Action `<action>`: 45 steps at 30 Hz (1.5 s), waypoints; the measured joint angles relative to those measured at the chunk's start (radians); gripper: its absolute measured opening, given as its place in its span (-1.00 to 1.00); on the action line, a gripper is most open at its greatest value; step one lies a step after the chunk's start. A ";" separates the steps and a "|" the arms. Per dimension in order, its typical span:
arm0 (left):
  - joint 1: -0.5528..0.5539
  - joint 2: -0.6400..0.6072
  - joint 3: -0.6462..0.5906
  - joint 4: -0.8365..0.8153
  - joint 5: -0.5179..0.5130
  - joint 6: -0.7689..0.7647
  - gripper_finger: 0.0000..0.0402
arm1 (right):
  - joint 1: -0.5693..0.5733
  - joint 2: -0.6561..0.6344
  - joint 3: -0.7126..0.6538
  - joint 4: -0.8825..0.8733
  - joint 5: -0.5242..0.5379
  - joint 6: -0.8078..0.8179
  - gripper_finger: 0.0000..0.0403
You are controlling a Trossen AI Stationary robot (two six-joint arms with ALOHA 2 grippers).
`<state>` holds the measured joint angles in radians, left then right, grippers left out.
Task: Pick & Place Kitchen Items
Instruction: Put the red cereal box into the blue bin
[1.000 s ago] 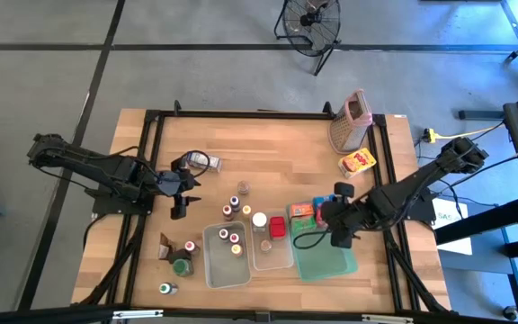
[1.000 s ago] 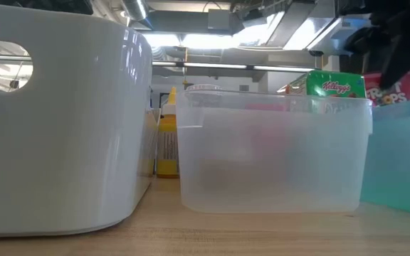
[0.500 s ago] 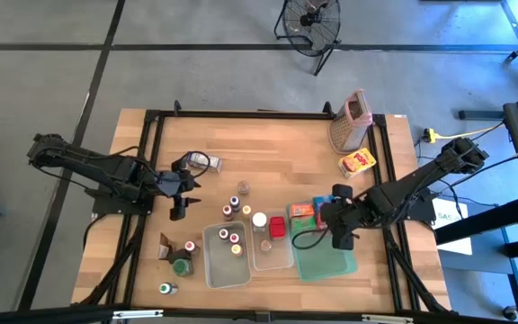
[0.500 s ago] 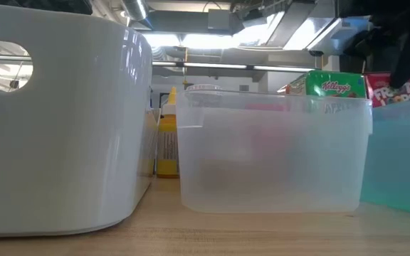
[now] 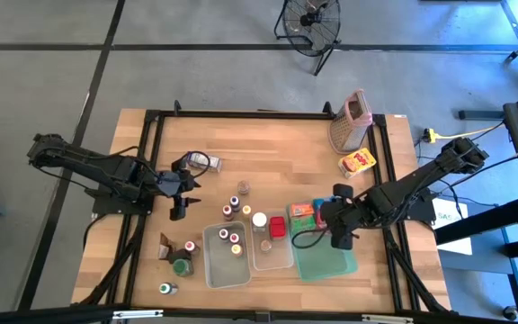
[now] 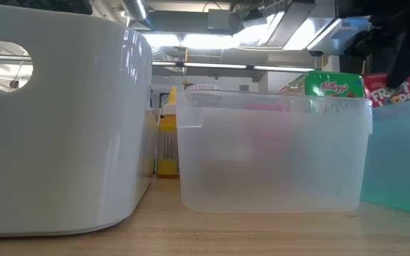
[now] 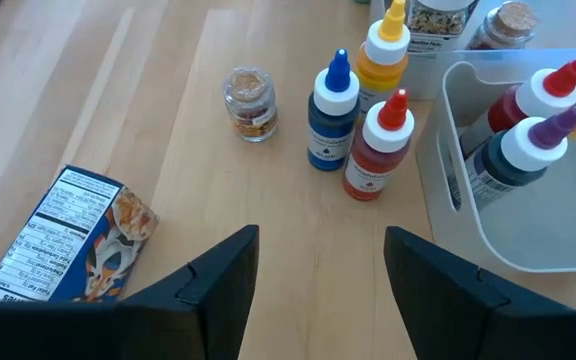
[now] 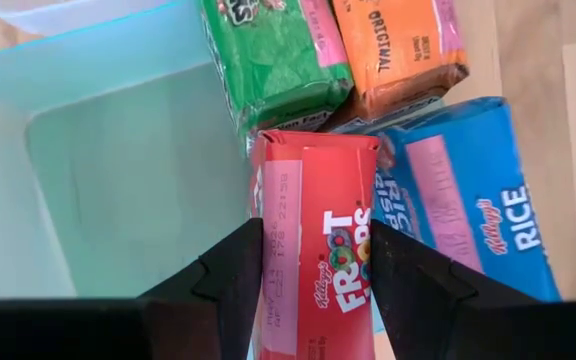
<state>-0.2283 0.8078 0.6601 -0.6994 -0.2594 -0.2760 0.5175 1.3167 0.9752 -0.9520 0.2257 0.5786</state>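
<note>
My right gripper (image 8: 313, 290) is shut on a red Froot Loops carton (image 8: 318, 250) at the far edge of the green tray (image 8: 118, 170). Just beyond the carton lie a green carton (image 8: 273, 55), an orange carton (image 8: 393, 45) and a blue carton (image 8: 468, 190). In the high view the right gripper (image 5: 338, 229) covers the red carton. My left gripper (image 7: 318, 290) is open and hangs above the table's left part (image 5: 180, 202). Before it stand a blue bottle (image 7: 330, 115), a red bottle (image 7: 376, 150), a spice jar (image 7: 248, 100) and a lying carton (image 7: 68, 240). My right gripper pinches the red carton between its two fingers (image 8: 218, 290), one on each long side (image 8: 268, 260). The fingers lie along the carton, whose free end (image 8: 313, 145) points at the green carton. In the low view the red carton (image 6: 397, 89) shows above the tray's rim, its lower part hidden.
A white tub and a clear tub (image 5: 226, 255) (image 5: 271, 252) sit left of the green tray (image 5: 326, 261), one holding bottles (image 7: 528, 130). A pink basket (image 5: 351, 121) and a yellow carton (image 5: 358, 162) stand toward the far right. More jars (image 5: 183, 261) stand near left.
My right gripper with the red carton has shifted slightly over the tray's far edge. In the low view the carton now shows more fully from behind the arm.
</note>
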 joint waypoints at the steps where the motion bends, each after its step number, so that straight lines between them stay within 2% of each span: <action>1: 0.000 0.000 0.000 0.000 0.000 0.000 0.06 | 0.000 0.000 0.000 0.000 0.009 0.013 -0.14; 9: 0.000 0.000 0.000 0.000 0.000 0.000 0.06 | 0.000 0.000 0.000 0.002 0.016 0.035 -0.12; 19: 0.000 0.000 0.000 0.000 0.000 0.000 0.06 | 0.000 0.000 0.000 0.000 0.032 0.029 0.03; 34: 0.000 0.000 0.000 0.000 0.000 0.000 0.06 | 0.000 -0.008 0.000 -0.006 0.024 -0.030 0.04; 45: 0.000 0.000 0.000 0.000 0.000 0.000 0.06 | 0.000 -0.009 0.120 -0.113 0.025 -0.030 0.05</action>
<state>-0.2283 0.8078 0.6601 -0.6991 -0.2596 -0.2760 0.5179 1.3075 1.0952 -1.0654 0.2504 0.5484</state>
